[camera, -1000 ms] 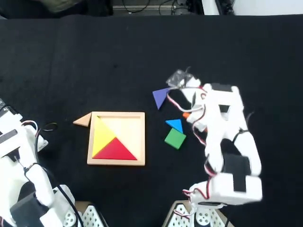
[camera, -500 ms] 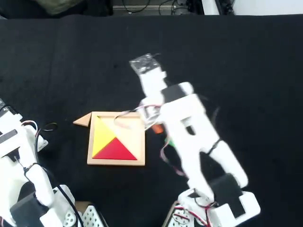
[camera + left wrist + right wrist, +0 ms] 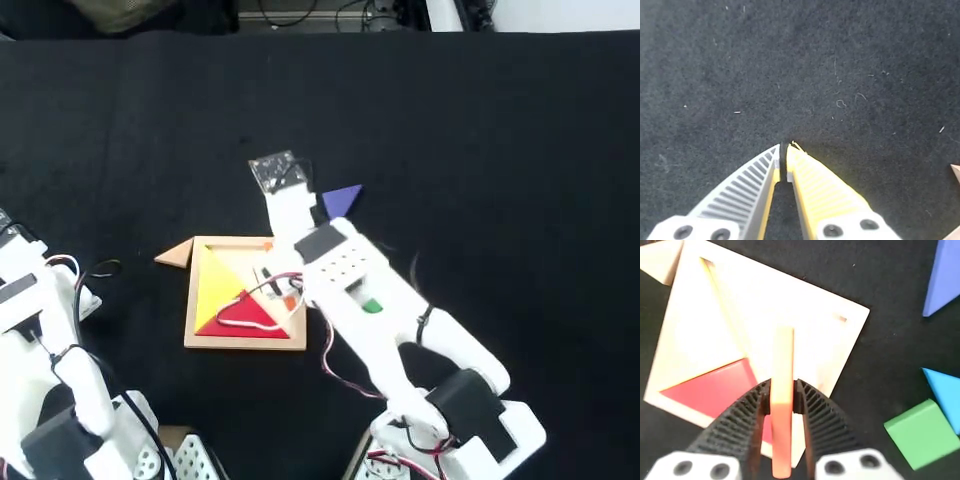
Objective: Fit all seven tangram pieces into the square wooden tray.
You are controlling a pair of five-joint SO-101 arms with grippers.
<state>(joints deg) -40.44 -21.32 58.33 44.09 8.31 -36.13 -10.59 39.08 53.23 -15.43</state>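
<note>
The square wooden tray (image 3: 298,244) (image 3: 855,315) holds a yellow triangle (image 3: 215,285) (image 3: 695,340) and a red triangle (image 3: 245,318) (image 3: 715,387). My right gripper (image 3: 287,295) (image 3: 782,390) hangs over the tray's right half, shut on a thin orange piece (image 3: 782,365) held on edge. A tan triangle (image 3: 177,254) (image 3: 660,257) lies just outside the tray's left corner. A purple triangle (image 3: 342,200) (image 3: 945,280), a blue triangle (image 3: 945,395) and a green square (image 3: 372,306) (image 3: 920,432) lie right of the tray. My left gripper (image 3: 785,147) is shut and empty over bare black cloth.
The left arm (image 3: 40,330) rests at the table's front left corner, away from the tray. The right arm's body (image 3: 400,340) covers the ground between the tray and the loose pieces. Black cloth stretches open across the far half of the table.
The right arm swung left from beside the loose pieces to above the tray, carrying the orange piece. The left arm has not moved.
</note>
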